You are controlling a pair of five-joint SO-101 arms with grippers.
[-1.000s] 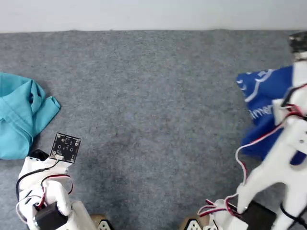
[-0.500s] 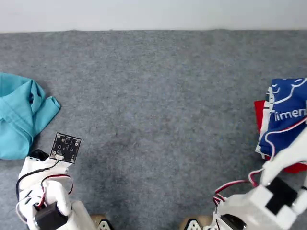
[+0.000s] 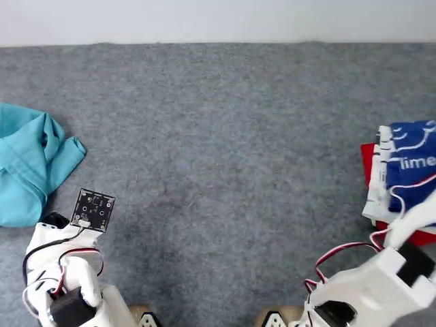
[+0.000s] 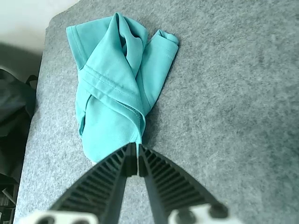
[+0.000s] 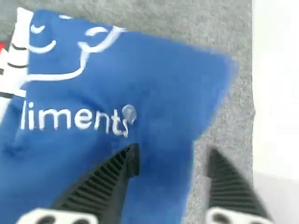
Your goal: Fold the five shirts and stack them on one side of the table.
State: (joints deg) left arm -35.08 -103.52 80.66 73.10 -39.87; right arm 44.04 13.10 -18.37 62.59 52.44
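A folded blue shirt [image 3: 413, 162] with white print lies on top of a stack at the table's right edge, over a white shirt [image 3: 377, 178] and a red shirt [image 3: 368, 158]. My right gripper [image 5: 173, 163] stands open just above the blue shirt [image 5: 117, 98], with nothing between its fingers. A crumpled teal shirt [image 3: 28, 163] lies at the left edge. My left gripper [image 4: 136, 156] is shut and empty, held above the mat near the teal shirt [image 4: 119, 88]. The left arm [image 3: 65, 272] sits at the front left.
The grey mat [image 3: 225, 136] covers the table. The right arm's white body [image 3: 375, 286] with red and white wires is at the front right. A white wall [image 3: 204, 20] runs along the back. Dark things [image 4: 11, 116] lie beyond the table's left edge.
The right arm has pulled back toward the front, letting go of the blue shirt, which now lies flat on the stack farther right. The left arm has not moved.
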